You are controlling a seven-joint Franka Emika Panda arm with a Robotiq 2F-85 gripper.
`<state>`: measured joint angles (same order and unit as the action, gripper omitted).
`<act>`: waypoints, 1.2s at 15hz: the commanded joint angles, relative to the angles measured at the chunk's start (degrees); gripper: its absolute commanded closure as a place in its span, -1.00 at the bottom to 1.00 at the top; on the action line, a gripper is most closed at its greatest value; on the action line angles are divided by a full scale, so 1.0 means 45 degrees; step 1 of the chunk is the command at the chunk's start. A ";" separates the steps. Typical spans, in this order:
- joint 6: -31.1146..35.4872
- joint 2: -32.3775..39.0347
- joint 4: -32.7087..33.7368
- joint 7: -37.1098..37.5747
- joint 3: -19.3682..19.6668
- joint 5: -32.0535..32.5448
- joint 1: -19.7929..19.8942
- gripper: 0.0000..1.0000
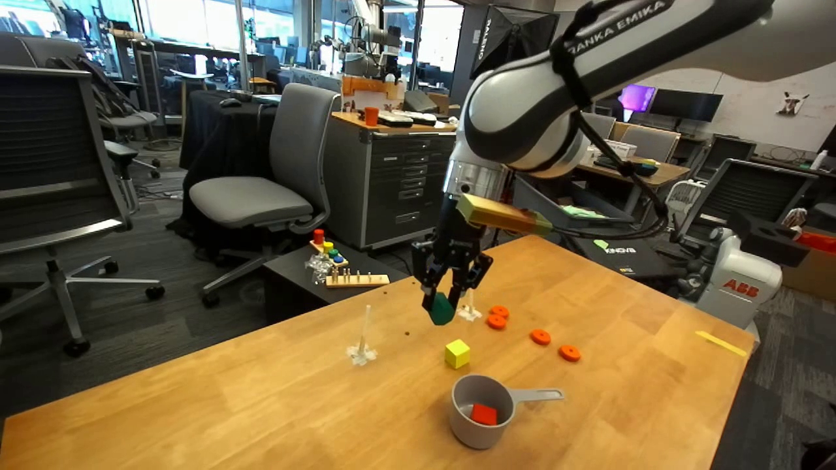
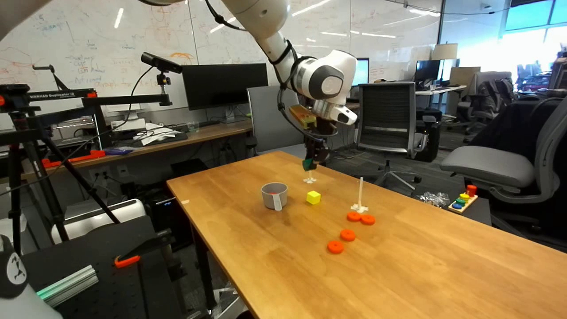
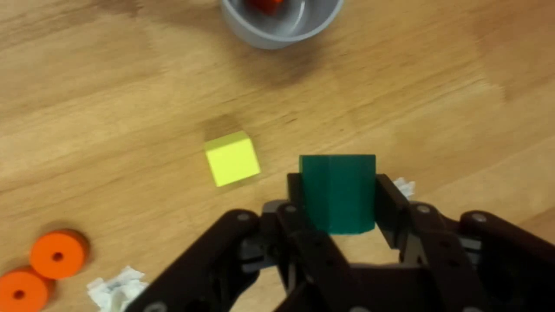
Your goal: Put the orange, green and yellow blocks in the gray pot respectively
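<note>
Wrist view, top centre: I see the gray pot [image 3: 250, 36], orange block [image 3: 268, 5] inside; right of centre, my claw [image 3: 339, 203] is closed upon the green block [image 3: 338, 188].

Free gap between pot [image 2: 268, 199] and yellow block [image 2: 313, 197]; pegs [image 2: 360, 192] upright.

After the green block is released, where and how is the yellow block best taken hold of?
Probably by two opposite side faces, from above. The yellow block is a cube sitting flat on the table, apart from the gray pot, so its sides look reachable. In the wrist view it sits slightly turned to the end effector, so a small twist first seems wise.
</note>
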<state>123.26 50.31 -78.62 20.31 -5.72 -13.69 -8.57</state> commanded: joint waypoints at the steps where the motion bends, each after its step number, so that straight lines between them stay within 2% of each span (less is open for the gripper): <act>1: -0.0038 -0.1238 -0.0708 -0.0274 -0.0283 -0.0145 -0.0309 0.65; 6: -0.0249 -0.1703 -0.1304 -0.0739 -0.0970 -0.0947 -0.0212 0.65; 9: -0.0211 -0.1802 -0.2100 -0.0941 -0.1093 -0.1240 -0.0245 0.65; 18: -0.0058 -0.2588 -0.4407 -0.1016 -0.0966 -0.1311 -0.0290 0.65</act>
<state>122.73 43.35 -93.14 16.75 -10.02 -18.29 -10.31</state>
